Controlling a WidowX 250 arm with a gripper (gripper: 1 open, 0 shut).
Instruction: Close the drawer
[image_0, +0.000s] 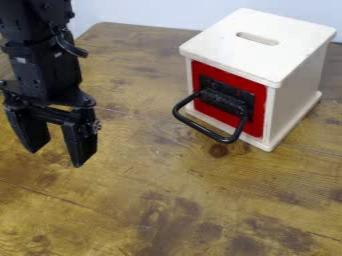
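The drawer (225, 98) shows its red front with a black panel in a pale wooden cube box (301, 92) at the upper right of the table. Its large black loop handle (203, 122) sticks out toward the lower left. The red front looks about level with the box face; I cannot tell how far it is pulled out. My gripper (54, 140) hangs at the left, well away from the handle. It is open, with its two black fingers (82, 140) apart and pointing down, nothing between them.
The box has a cream top with a slot (259, 39). The worn wooden table (174, 200) stretches between the gripper and the box. The table's far edge runs along the top of the view.
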